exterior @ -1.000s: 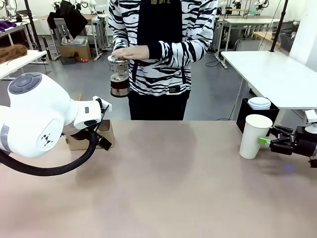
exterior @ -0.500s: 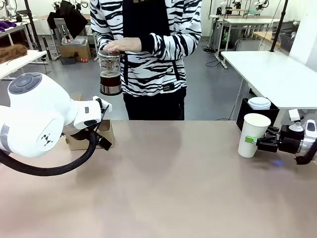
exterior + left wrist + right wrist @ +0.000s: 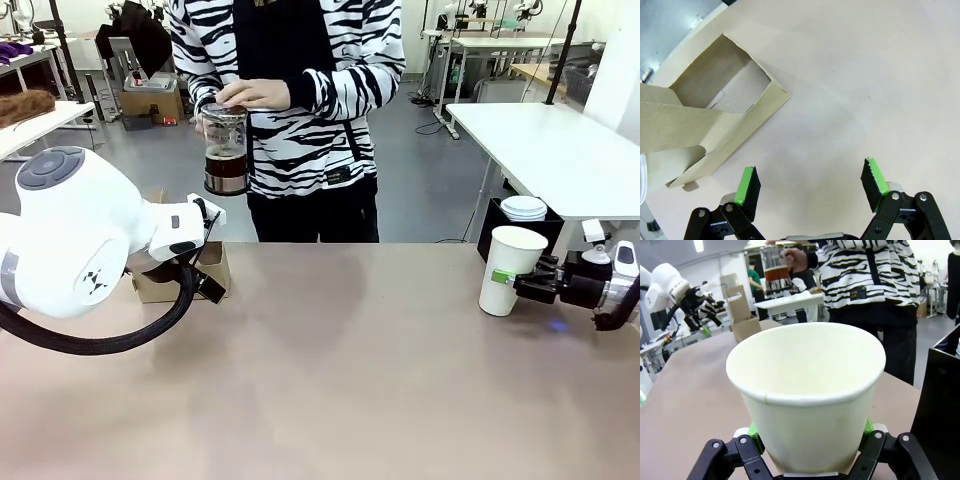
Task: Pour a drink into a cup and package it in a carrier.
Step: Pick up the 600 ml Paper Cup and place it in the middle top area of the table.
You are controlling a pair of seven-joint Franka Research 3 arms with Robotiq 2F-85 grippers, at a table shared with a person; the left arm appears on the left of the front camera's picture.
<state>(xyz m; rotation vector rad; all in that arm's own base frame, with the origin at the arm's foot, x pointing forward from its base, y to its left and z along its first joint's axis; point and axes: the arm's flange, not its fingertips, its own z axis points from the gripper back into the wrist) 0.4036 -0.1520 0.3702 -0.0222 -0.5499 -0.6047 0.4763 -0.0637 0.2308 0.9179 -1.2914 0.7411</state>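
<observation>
A person at the far side holds a clear glass jug of the dark drink (image 3: 225, 150) in both hands, above the table's far edge; the drink (image 3: 776, 273) also appears in the right wrist view. The white paper cup (image 3: 510, 270) stands lidless at the table's right end. My right gripper (image 3: 512, 281) is shut on the cup (image 3: 807, 390), a green pad pressed to each side. The brown cardboard carrier (image 3: 178, 277) sits at the far left, partly behind my left arm. My left gripper (image 3: 811, 182) hovers open just beside the carrier (image 3: 715, 115), nothing between its fingers.
A black box (image 3: 500, 225) with a stack of white lids (image 3: 523, 208) stands just behind the cup, close to my right gripper. My bulky left arm (image 3: 70, 230) covers the table's left end. The tan table (image 3: 340, 370) stretches bare between the arms.
My right gripper has moved in around the cup and shut on it, nudging it slightly left. The person has stepped left with the jug. My left arm has not moved.
</observation>
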